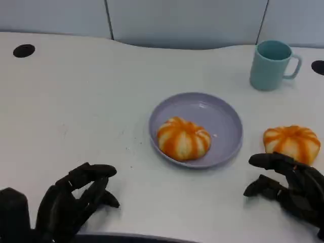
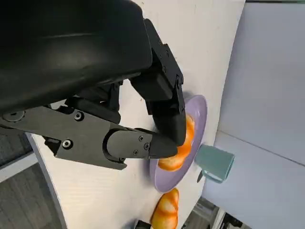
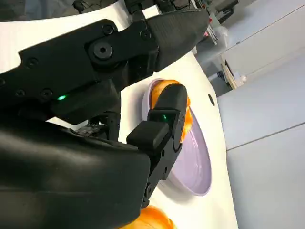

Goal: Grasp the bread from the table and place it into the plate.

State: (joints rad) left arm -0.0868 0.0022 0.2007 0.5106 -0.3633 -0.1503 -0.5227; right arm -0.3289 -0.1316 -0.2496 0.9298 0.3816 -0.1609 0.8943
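Observation:
An orange-striped bread (image 1: 292,143) lies on the white table, to the right of the lilac plate (image 1: 223,121). A second bread (image 1: 182,137) sits inside the plate, toward its front left. My right hand (image 1: 288,185) hovers just in front of the table bread, fingers apart and pointing left past it, holding nothing. My left hand (image 1: 76,200) rests at the table's near left, fingers nearly closed and empty. In the left wrist view, past the left hand (image 2: 119,119), are the plate (image 2: 202,112), its bread (image 2: 174,161) and the table bread (image 2: 167,210). In the right wrist view the right hand (image 3: 119,95) partly hides the plate (image 3: 195,162); the table bread (image 3: 152,220) lies close beneath it.
A teal mug (image 1: 271,65) stands behind and to the right of the plate, handle to the right. Black round holes (image 1: 24,50) sit in the table's far corners. A grey wall runs behind the curved far edge of the table.

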